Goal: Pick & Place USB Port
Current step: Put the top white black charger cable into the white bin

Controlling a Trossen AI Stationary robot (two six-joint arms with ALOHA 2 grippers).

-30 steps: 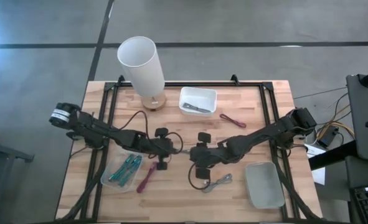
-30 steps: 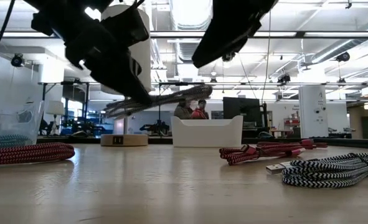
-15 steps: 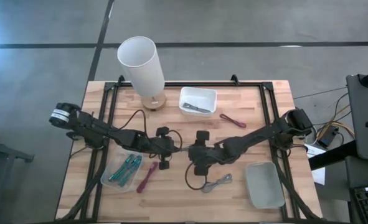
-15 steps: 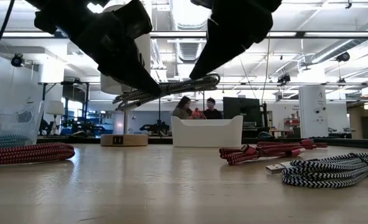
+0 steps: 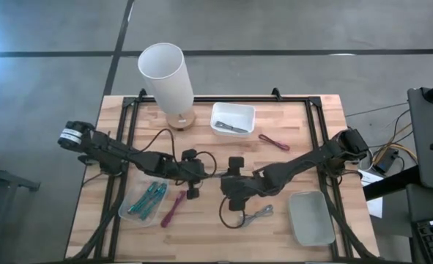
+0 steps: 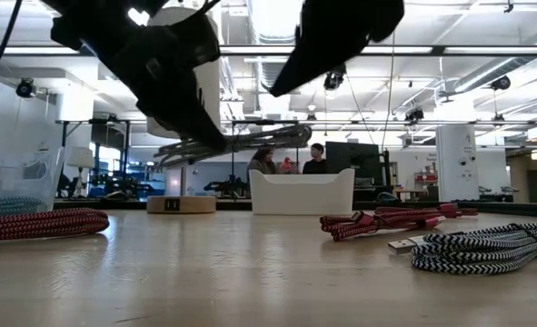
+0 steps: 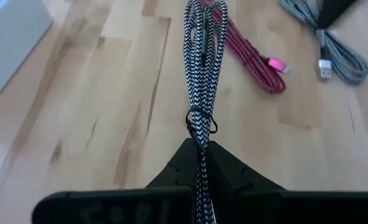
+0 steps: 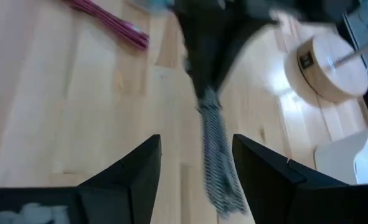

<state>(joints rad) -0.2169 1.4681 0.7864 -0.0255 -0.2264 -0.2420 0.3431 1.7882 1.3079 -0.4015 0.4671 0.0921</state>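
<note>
A black-and-white braided USB cable (image 7: 201, 74) is being held above mid-desk (image 5: 201, 117) in the left gripper (image 5: 196, 173), its jaws clamped narrow on one end. Its long axis is being presented toward the right gripper (image 5: 229, 181) (jaws partly open, empty), just beside the free end, evidently the nearer receiver.
</note>
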